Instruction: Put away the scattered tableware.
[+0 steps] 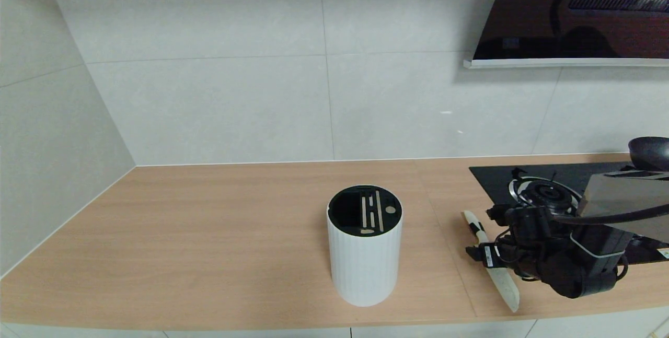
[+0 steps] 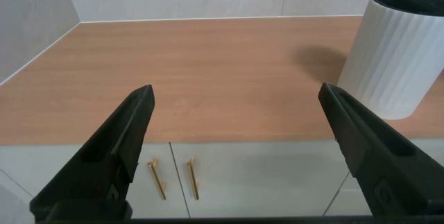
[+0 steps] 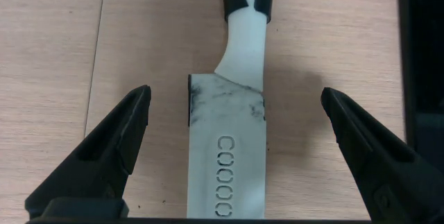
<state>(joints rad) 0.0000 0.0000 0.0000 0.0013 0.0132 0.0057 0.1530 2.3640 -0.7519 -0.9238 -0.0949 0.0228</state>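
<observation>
Both spread wide: right gripper (image 3: 234,96) over the knife (image 3: 225,154), left gripper (image 2: 235,90) facing the counter (image 2: 208,57).

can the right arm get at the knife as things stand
Likely yes: the right gripper is open just above the knife, straddling its blade, with nothing in between. The knife lies flat on the counter.

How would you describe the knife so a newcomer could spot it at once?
On the wooden counter, look between the white ribbed holder and the black hob. The knife lies flat there, with a pale speckled blade and black-and-white handle.
</observation>
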